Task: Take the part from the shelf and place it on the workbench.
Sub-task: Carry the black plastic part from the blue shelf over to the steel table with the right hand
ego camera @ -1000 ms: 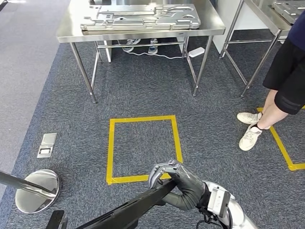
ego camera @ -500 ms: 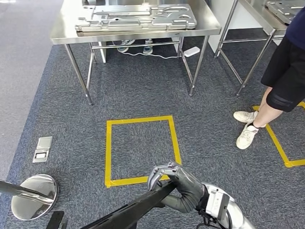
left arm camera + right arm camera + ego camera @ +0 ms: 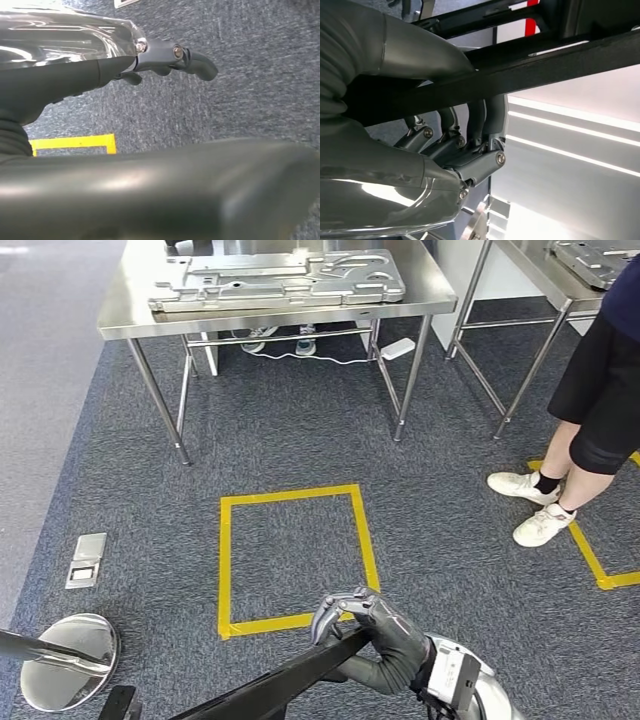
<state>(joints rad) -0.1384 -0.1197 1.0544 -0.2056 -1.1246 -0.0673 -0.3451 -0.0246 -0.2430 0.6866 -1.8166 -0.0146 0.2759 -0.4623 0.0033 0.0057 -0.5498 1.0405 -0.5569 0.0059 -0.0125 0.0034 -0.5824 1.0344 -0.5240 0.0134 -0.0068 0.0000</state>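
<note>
A long black bar-shaped part runs across the bottom of the head view, level above the carpet. My right hand grips its right end, fingers curled over the top edge. In the right wrist view the same hand wraps around the black part. The left wrist view has my left hand with a finger stretched out over the carpet, and its blurred dark thumb crosses close in front of it; its hold there is unclear. The steel workbench stands ahead, at the far side of the carpet.
A flat metal plate lies on the workbench. A yellow tape square marks the carpet before it. A person stands at right beside a second steel table. A shiny round stand base and a floor socket are at left.
The whole picture has shifted, so the camera moved; the workbench sits further left. The person moved one foot to the right. My right hand keeps its grip on the part.
</note>
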